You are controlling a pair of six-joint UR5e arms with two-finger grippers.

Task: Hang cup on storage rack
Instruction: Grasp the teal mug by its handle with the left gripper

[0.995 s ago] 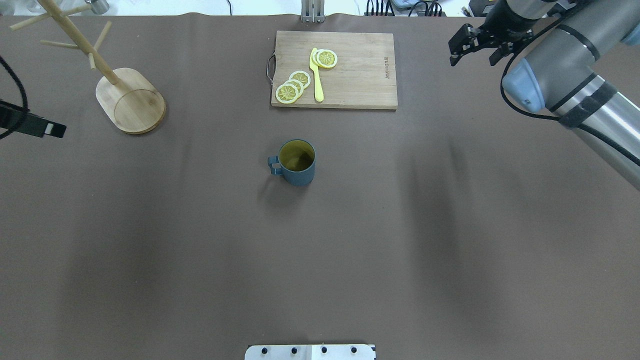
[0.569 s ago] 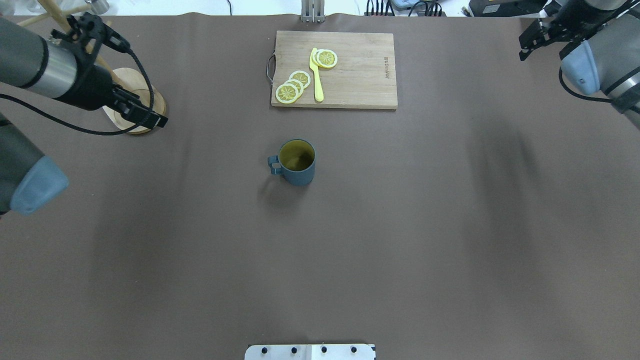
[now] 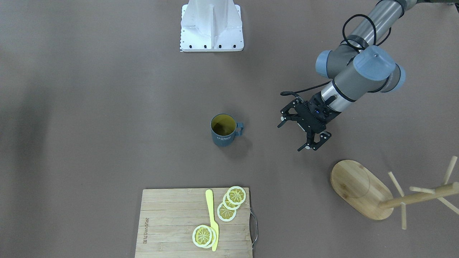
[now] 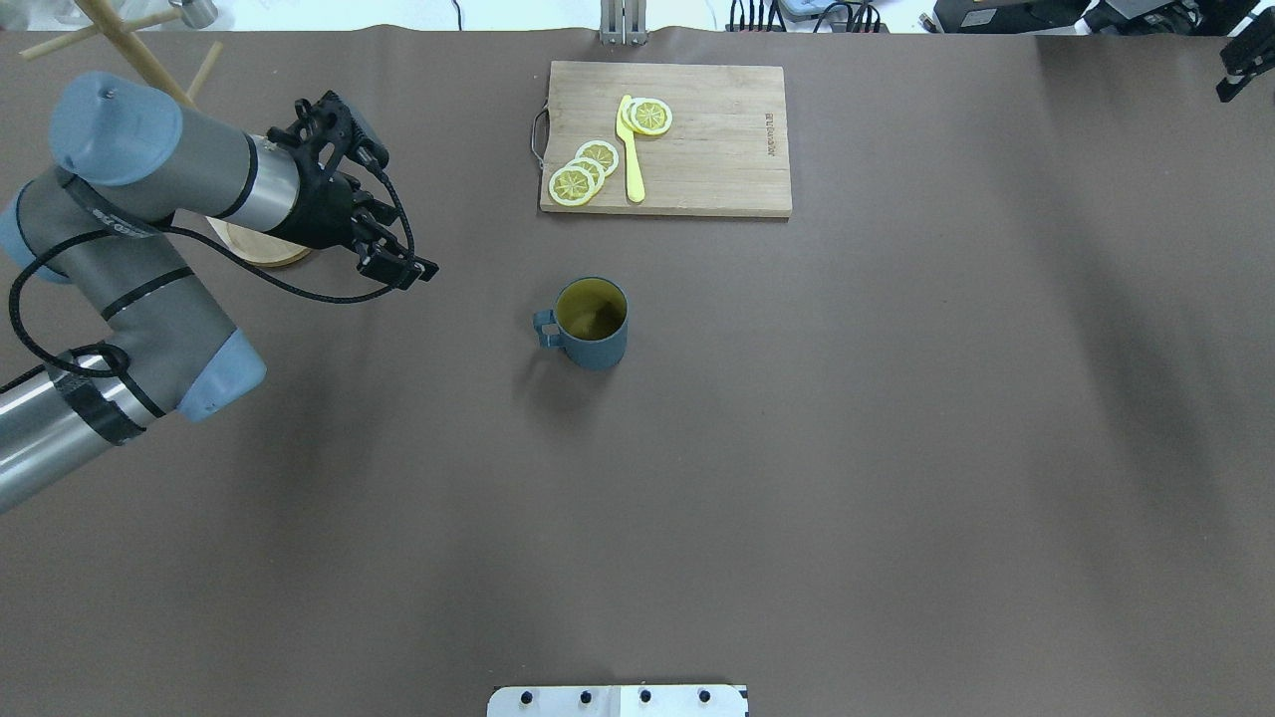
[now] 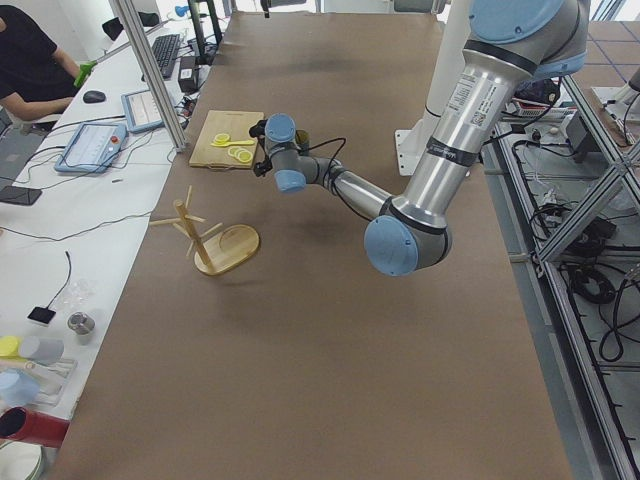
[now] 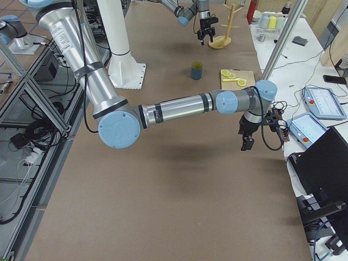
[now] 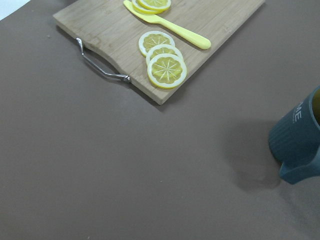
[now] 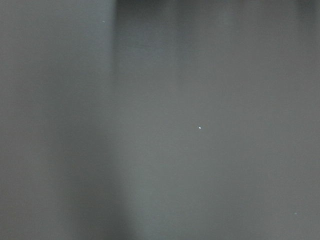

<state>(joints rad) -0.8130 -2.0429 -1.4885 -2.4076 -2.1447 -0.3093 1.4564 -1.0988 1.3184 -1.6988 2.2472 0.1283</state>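
The cup stands upright near the middle of the brown surface, mouth up and yellowish inside, its loop handle turned toward the surface's left edge. The left end effector hovers above the surface between the cup and the storage rack, well apart from the cup on its handle side; its two fingers are spread wide and hold nothing. The storage rack stands by the far left corner of the surface, its oval base flat on the cloth and no cup on its pegs. A bamboo cutting board lies at the middle of the far edge, carrying lemon slices and a yellow knife. The right end effector hangs over the right edge of the surface, far from the cup; only a sliver of it shows from overhead, but it is wide open
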